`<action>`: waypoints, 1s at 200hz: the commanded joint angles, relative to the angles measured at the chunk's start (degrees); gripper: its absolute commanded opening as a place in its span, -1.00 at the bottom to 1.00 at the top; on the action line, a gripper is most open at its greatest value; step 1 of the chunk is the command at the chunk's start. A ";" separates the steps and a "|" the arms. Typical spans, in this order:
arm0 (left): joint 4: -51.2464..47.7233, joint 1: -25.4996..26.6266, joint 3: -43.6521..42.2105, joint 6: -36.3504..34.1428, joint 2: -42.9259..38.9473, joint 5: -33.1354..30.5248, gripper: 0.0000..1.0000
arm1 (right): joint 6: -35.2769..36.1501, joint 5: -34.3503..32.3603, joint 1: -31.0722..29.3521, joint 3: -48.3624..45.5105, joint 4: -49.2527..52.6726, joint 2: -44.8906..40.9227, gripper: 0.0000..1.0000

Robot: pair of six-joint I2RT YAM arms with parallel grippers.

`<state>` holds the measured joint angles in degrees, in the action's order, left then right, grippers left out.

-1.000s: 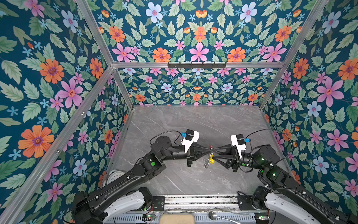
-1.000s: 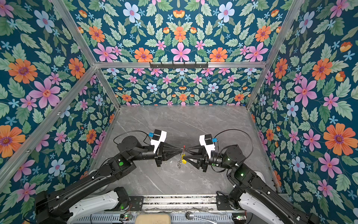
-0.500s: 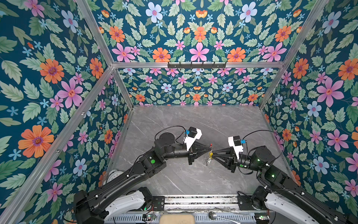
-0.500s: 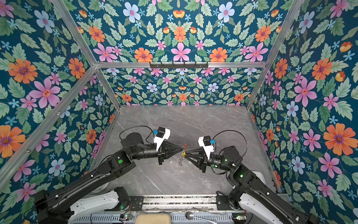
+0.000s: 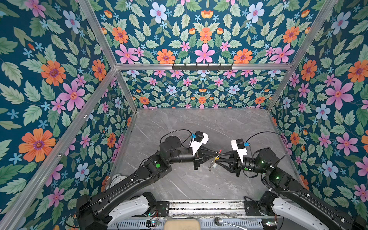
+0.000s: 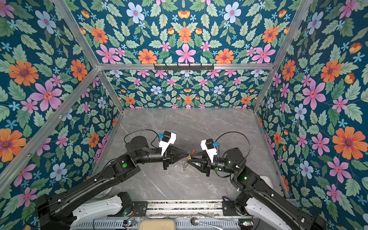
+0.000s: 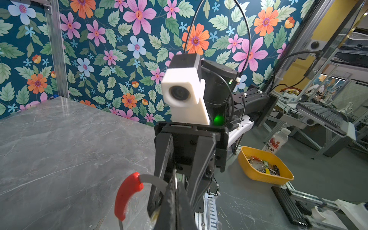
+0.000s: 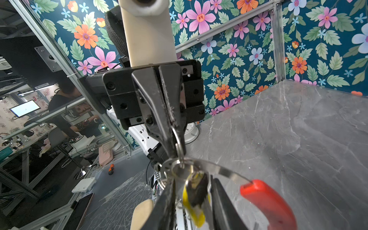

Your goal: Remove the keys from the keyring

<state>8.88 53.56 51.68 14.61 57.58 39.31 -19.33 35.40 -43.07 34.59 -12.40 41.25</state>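
I find both arms reaching inward over the grey marble table [image 5: 199, 127], their tips meeting about midway between left and right, in the near half. The left gripper [image 5: 216, 153] is fully closed. The right wrist view shows its jaws pinched tight on one of the small split rings [image 8: 179, 144] at the edge of the keyring [image 8: 221, 170], so this arm carries the keyring clear of the table surface. The keyring's grey band curves away from that pinch and ends in its red section [image 8: 266, 202], which shows in both top views as a small red mark just on the far side of the two tips. The right gripper [image 5: 220, 157] faces the left one, just beside it. Its jaws stand partly apart with the yellow tag [image 8: 194, 211] of one key between them; I cannot tell whether the pads bear on the tag or merely flank it. The keys [image 5: 211, 166] hang below the band, attached to the keyring, just nearer than the gripper tips. The pale tag [image 8: 141, 213] of the second key lies outside the right jaws. A white clock [image 8: 191, 129] stands at the near left corner of the table, partly hidden behind the left arm in both top views. Outside the enclosure, a yellow tray [image 7: 264, 175] holds assorted small items.
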 commanded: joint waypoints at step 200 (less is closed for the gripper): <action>-9.05 0.05 2.56 -8.20 0.34 -2.47 -1.00 | 8.72 -2.59 -0.03 14.57 29.48 1.35 -1.00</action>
<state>0.10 53.63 53.76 8.32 57.82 36.99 -13.10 32.84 -43.07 47.72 12.84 41.98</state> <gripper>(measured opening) 0.050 0.061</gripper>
